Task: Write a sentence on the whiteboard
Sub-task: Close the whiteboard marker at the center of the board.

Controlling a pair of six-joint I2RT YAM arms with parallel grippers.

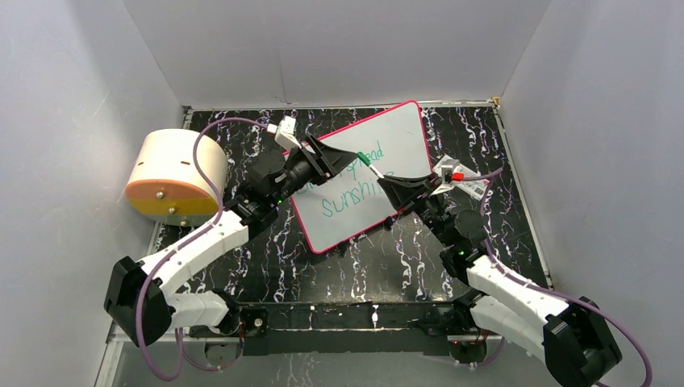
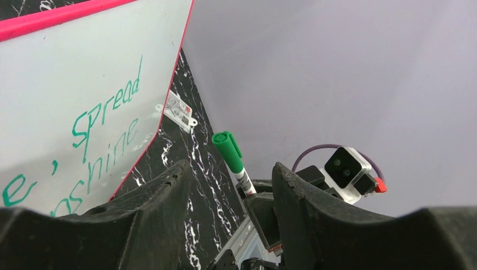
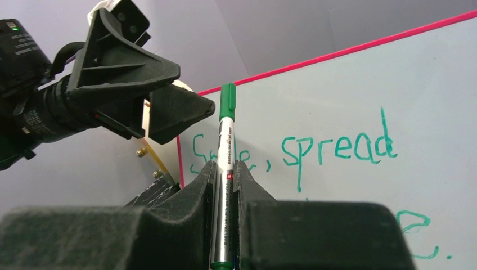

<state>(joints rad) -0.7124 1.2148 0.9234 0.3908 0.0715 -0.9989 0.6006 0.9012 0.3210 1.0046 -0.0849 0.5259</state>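
The whiteboard lies tilted on the black marbled table, pink-red rim all round. The sentence is in teal-green, in two lines; "spread" and "sunshine" read clearly. My right gripper is shut on a green-capped marker, held above the board with the cap pointing at my left gripper. In the right wrist view the marker stands between the closed fingers, over the sentence. My left gripper is open and empty, its tips beside the cap. In the left wrist view the marker shows between the spread fingers.
A round cream and orange cylinder stands at the table's left edge. A small white packet with a red mark lies right of the board, also in the left wrist view. Grey walls close in three sides.
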